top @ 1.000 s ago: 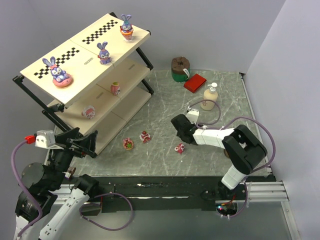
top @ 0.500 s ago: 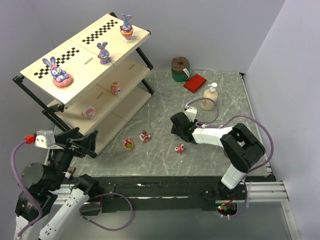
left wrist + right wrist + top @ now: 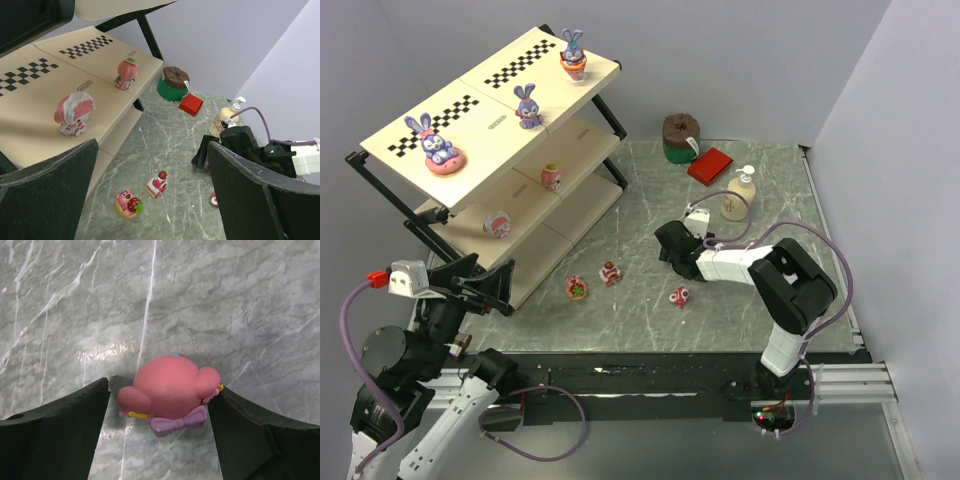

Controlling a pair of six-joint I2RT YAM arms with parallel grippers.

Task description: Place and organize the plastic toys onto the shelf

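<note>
While our right gripper (image 3: pixel 161 405) is standing open, holding nothing, astride the round pink plastic toy with a purple bow (image 3: pixel 167 387) on the grey marble table (image 3: pixel 235 295), well apart from the cream three-tier shelf (image 3: pixel 485 125), we are risking that closing jaws squeeze its dome out sideways.

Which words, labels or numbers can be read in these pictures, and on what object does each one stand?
No text can be read in any view.
Small label on the top board of the shelf: too small to read.
Two small labels on the board with the pink toys, left wrist view: blurred, unreadable.
Pump bottle and red box: no readable print shows.
</note>
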